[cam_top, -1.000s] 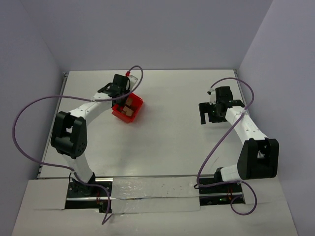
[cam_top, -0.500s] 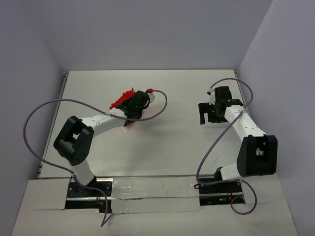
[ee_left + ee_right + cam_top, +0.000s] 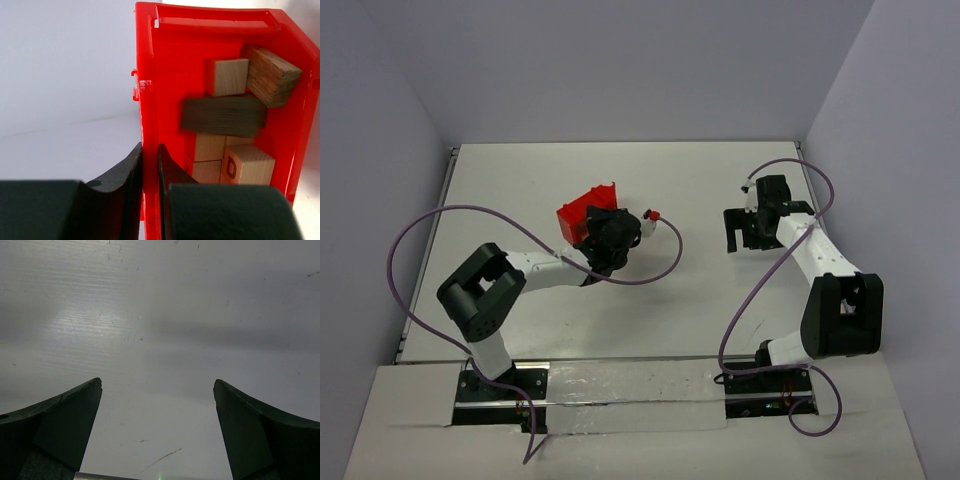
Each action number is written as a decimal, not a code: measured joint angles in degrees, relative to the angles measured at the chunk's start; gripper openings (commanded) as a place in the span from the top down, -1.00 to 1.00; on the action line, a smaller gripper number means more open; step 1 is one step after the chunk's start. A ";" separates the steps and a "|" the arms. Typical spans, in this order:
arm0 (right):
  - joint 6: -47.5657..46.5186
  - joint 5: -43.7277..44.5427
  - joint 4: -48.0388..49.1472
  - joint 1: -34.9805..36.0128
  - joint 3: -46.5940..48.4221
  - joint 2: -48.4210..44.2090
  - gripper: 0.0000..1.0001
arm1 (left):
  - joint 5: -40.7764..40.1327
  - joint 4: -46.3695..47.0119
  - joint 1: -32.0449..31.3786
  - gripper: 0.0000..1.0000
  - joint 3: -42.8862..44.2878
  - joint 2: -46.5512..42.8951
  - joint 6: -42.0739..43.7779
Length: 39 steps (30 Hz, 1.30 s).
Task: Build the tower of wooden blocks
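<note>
Your left gripper point(image 3: 150, 150) is closed down hard on one side wall of the red bin point(image 3: 170, 75), one finger outside the wall and the other inside. The thin plastic is all that sits between the jaws.

The wood blocks point(image 3: 223, 116) lie loose inside that bin, just ahead of the inner finger and to its right, and no tower stands anywhere. Nearest your fingertip you see two pale cubes side by side, and a third pale cube point(image 3: 247, 164) with a dark letter printed on it. Beyond them a dark brown block lies crosswise. Farther from the gripper, against the bin's end wall, sit a light tan cube point(image 3: 227, 76) and a tilted brown block point(image 3: 272, 75).

From overhead, the bin point(image 3: 582, 213) shows just beyond and left of the left gripper point(image 3: 610, 235); it looks tipped there, and you cannot see the blocks.

Your right gripper point(image 3: 157, 390) is spread wide and holds nothing. Only the bare white table point(image 3: 160, 300) lies ahead of its fingers. In the overhead view it point(image 3: 735, 232) is well apart from the bin.
</note>
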 measured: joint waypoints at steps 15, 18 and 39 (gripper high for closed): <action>-1.19 0.68 0.75 -2.98 -0.82 -0.42 -0.99 | -3.53 21.62 -10.22 1.00 -7.59 5.01 20.74; -1.94 -0.13 0.78 -3.15 -0.94 -0.94 -0.99 | -5.55 26.78 -12.45 1.00 -8.62 7.33 24.76; -5.37 -6.44 1.60 -5.95 -8.35 -14.23 -0.99 | -17.78 28.09 -25.08 1.00 -6.18 19.95 29.01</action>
